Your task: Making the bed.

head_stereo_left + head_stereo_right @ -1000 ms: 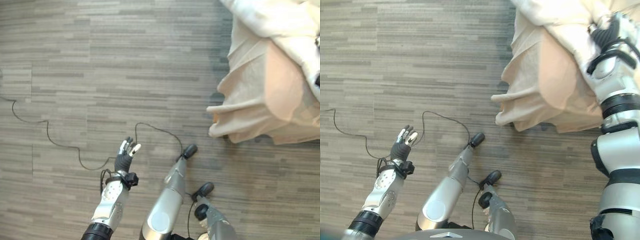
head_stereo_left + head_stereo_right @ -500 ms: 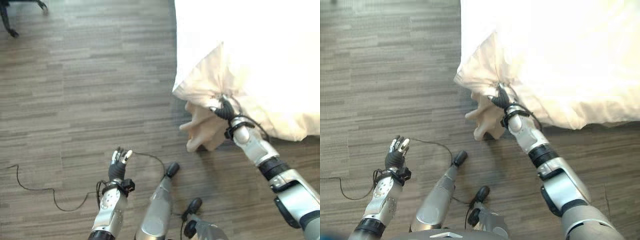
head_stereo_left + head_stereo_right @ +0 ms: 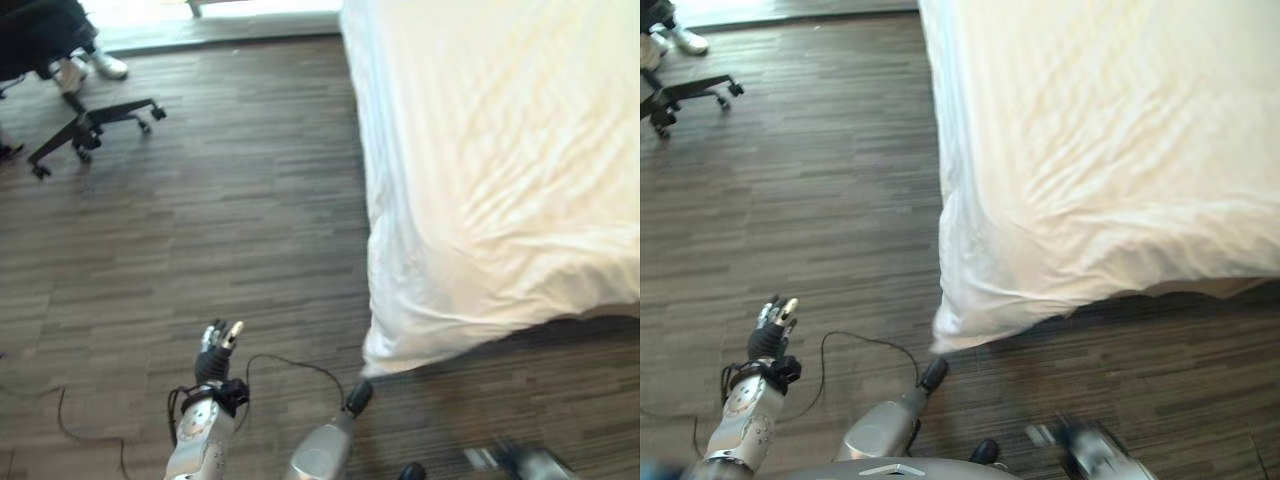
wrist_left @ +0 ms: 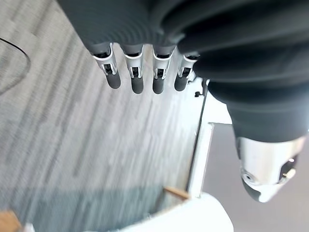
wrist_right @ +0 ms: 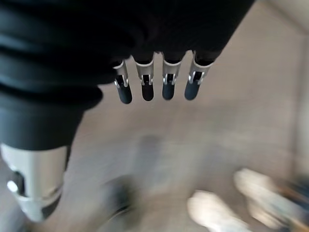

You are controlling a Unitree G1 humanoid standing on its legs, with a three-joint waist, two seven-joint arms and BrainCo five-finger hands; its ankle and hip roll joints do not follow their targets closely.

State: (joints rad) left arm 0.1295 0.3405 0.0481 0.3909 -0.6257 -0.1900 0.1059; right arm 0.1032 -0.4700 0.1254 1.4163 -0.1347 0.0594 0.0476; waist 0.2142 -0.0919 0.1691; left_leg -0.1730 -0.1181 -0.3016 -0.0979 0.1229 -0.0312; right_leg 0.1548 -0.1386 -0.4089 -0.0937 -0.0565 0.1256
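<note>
Currently the bed (image 3: 500,160) occupies the right side of the head views, covered by a white sheet (image 3: 1110,150) that lies fairly flat across the top with shallow wrinkles. At the bed's near corner (image 3: 960,320) the sheet hangs down the side and bunches slightly just above the dark wood-plank floor (image 3: 200,220). Along the near edge, toward the right, a strip of darker shadow shows under the hanging cloth.

Left hand (image 3: 213,345) — raised over the floor, well apart from the bed and to its left. Its fingers (image 4: 133,72) extend straight in a row, slightly spread, with the thumb (image 4: 265,169) set apart. Nothing is held, and the hand touches nothing. Past the fingers in the left wrist view lie grey floor planks and a pale edge whose identity I cannot tell.

Right hand (image 5: 72,63) — seen in its own wrist view with fingers (image 5: 145,82) straight and side by side, thumb (image 5: 34,179) off to one side, holding nothing. Blurred floor and pale shapes lie beyond it; I cannot tell what they are. In the head views only a blurred grey smear of the right arm appears at the lower edge, near the foot of the bed.

An office chair base (image 3: 90,125) on castors stands at the far left, well apart from the bed. Beside it a person's white shoe (image 3: 105,65) rests on the floor.
</note>
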